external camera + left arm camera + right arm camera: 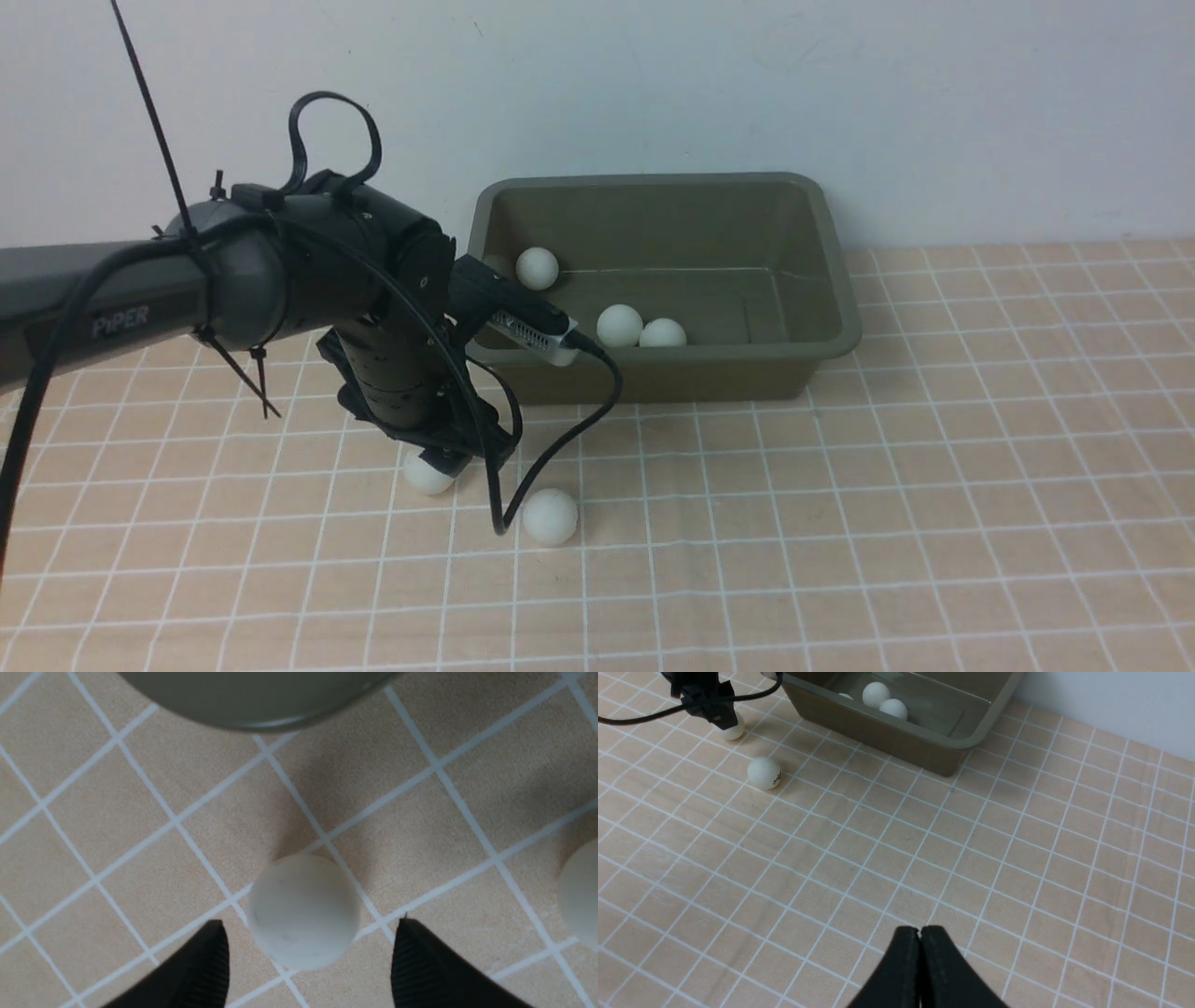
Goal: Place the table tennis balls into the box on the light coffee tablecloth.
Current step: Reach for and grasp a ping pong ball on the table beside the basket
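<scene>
- Left pincer [448,455] is down low over the light coffee tablecloth [934,485], tips spread wide. A white ball [303,911] sits between them, touching neither.
- Second ball [549,516] lies loose on the cloth just to the right, nearer the camera.
- The olive box [672,378] stands at the far side against the wall [653,84], with four balls [619,325] already inside.
- Right pincer [920,933] is pressed together and empty, well apart from the action.
- Handling looks tricky: light, hard, smooth shells, likely to squirt away. Close on the widest middle, squarely.
- The cloth lies flat with nothing to stop a roll, and there's plenty of open room to the right.
</scene>
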`<move>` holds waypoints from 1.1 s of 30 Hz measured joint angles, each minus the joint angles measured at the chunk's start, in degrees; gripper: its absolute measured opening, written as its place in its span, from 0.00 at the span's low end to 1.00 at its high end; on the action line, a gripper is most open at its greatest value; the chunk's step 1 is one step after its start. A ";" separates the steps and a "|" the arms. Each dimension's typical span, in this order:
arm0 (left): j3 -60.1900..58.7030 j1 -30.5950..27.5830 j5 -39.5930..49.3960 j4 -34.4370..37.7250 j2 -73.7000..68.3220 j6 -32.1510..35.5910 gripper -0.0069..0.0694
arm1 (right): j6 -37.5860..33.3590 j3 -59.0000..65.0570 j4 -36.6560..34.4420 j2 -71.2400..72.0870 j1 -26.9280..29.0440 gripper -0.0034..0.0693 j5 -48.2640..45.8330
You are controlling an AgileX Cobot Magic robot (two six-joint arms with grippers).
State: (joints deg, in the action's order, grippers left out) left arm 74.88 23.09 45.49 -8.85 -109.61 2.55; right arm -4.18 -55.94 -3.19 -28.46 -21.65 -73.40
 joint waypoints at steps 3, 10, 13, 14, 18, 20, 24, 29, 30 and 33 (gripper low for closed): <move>-0.05 -1.15 -0.27 0.47 0.00 0.00 0.60 | 0.00 0.00 -0.05 0.00 0.00 0.02 0.00; -0.11 -2.83 -0.82 3.09 0.00 1.30 0.60 | -0.06 0.00 -0.12 0.00 0.00 0.02 0.00; -0.11 -2.83 -1.50 6.87 -0.06 3.27 0.60 | -0.06 0.00 -0.12 0.00 0.00 0.02 0.00; -0.11 -2.83 -1.78 7.58 -0.26 3.59 0.60 | -0.06 0.00 -0.12 0.00 0.00 0.02 0.00; -0.11 -2.83 -2.27 7.83 -1.37 3.79 0.60 | -0.06 0.00 -0.18 0.00 0.00 0.02 0.00; -0.11 -2.83 -2.27 7.72 -2.63 3.85 0.60 | -0.06 0.00 -0.46 0.00 0.00 0.02 0.00; -0.11 -2.83 -2.59 7.72 -3.96 3.85 0.60 | -0.06 0.00 -1.28 0.00 0.00 0.02 0.00; -0.11 -2.83 -2.72 7.72 -4.36 3.85 0.57 | -0.12 0.00 -1.38 0.00 0.00 0.02 0.00; -0.11 -2.83 -2.72 7.72 -4.36 3.85 0.55 | -0.17 0.00 -1.38 0.00 0.00 0.02 0.00; -0.11 -2.83 -2.34 7.59 -4.36 3.85 0.51 | -0.17 0.00 -1.39 0.00 0.00 0.02 0.00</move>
State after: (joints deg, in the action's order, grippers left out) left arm 74.77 20.26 43.15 -1.26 -113.97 6.39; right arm -4.35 -55.94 -4.58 -28.46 -21.65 -73.40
